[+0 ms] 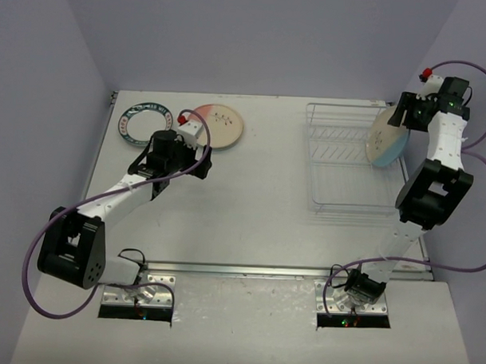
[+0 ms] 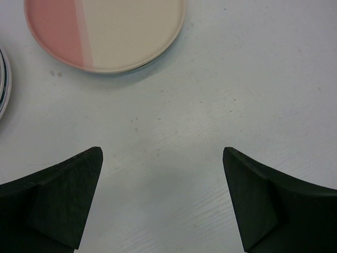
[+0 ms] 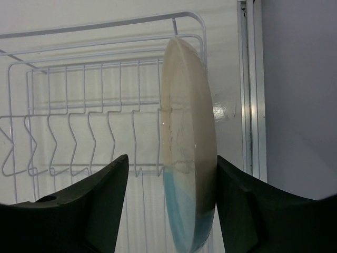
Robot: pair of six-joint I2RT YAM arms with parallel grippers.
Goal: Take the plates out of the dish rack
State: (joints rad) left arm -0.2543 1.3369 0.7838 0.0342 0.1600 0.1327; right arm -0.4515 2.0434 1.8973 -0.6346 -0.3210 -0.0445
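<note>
a white table (image 1: 267, 191), faintly grained and lightly specked in the left wrist view, sits boxed in by plain lavender-grey walls (image 1: 256, 39). a metal rail (image 1: 288, 271) runs along its near edge.

the wire dish rack (image 1: 339, 169) stands at the table's far right. a cream-and-light-blue plate (image 3: 187, 142) stands on edge at the rack's right end. the right gripper (image 3: 172, 161) straddles this plate. its right finger lies against the plate's back, while a gap shows at the left finger, so the jaws are not clamped.

at the far left, a cream-and-pink plate (image 1: 219, 125) lies flat on the table, with a white plate with a dark patterned rim (image 1: 144, 123) just beside it. the left gripper (image 2: 162, 158) hangs over bare table near them, jaws spread wide and holding nothing.
</note>
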